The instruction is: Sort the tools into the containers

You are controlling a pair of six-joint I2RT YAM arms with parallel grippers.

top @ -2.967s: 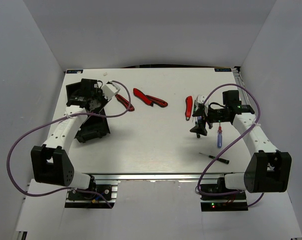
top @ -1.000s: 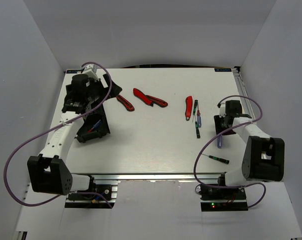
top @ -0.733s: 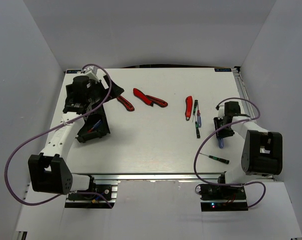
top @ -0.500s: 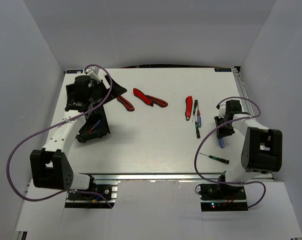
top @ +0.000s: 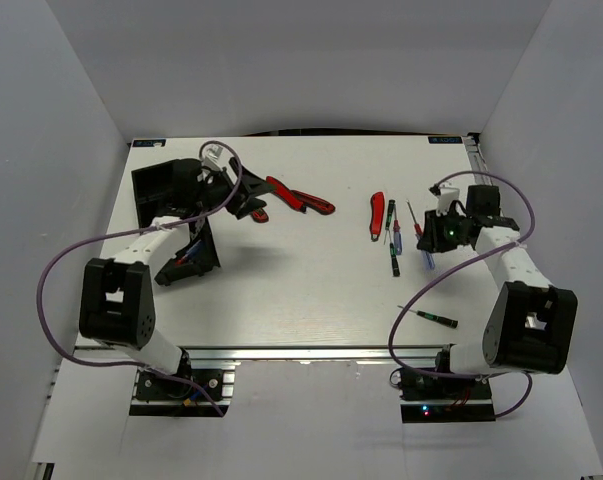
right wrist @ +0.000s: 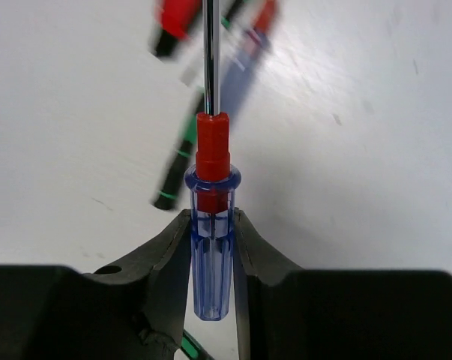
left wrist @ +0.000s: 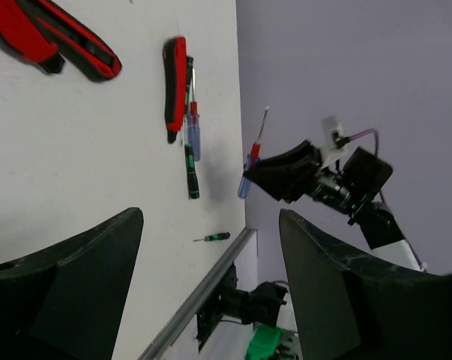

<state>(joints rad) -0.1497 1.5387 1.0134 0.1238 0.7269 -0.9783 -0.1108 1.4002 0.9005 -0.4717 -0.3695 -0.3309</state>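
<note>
My right gripper (right wrist: 211, 244) is shut on the clear blue handle of a red-blue screwdriver (right wrist: 211, 187) and holds it off the table, shaft pointing away (top: 424, 245). My left gripper (top: 243, 198) is open and empty, hovering over the red-and-black box cutter just right of the two black containers (top: 153, 182) (top: 203, 262). Two more box cutters, a red knife (top: 377, 215), a blue-red screwdriver (top: 397, 238), a black-green screwdriver (top: 393, 262) and a small green-handled one (top: 433, 318) lie on the white table. The nearer container holds a blue-handled tool (top: 188, 252).
The left wrist view looks across the table past its wide-set fingers (left wrist: 76, 277) to the knife (left wrist: 175, 82), the screwdrivers (left wrist: 191, 161) and the right gripper (left wrist: 289, 171). White walls enclose the table; its front rail (top: 311, 350) runs along the near edge.
The right gripper closed on the red-blue screwdriver and lifted it off the table. The left gripper swung from over the containers rightward to the nearest box cutter.
</note>
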